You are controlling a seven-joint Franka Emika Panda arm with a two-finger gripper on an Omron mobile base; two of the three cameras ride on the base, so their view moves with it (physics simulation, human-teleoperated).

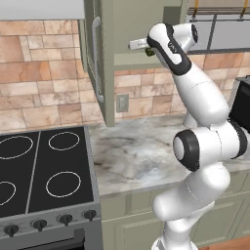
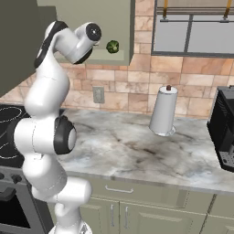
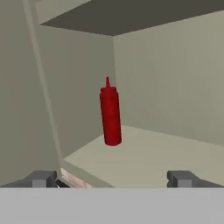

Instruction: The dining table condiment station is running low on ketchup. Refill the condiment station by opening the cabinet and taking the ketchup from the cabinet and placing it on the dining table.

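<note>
1. Nearest me in the left base view sits the black stove [image 1: 44, 171], and to its right the marbled counter [image 1: 132, 156] runs bare up to the brick wall.
2. My right base view shows a white paper towel roll [image 2: 163, 111] standing far back on that counter and a black appliance [image 2: 224, 130] at the right edge, both well apart from the arm.
3. Above the counter the cabinet [image 1: 127, 34] stands open, its door [image 1: 97, 63] swung out leftward edge-on, with the bar handle facing the stove.
4. My gripper [image 3: 111, 178] is at the cabinet mouth, jaws spread wide and holding nothing.
5. In the hand view the ketchup [image 3: 110, 113] stands upright on the shelf, far in near the back left corner, apart from both fingertips, with bare shelf to its right.
</note>
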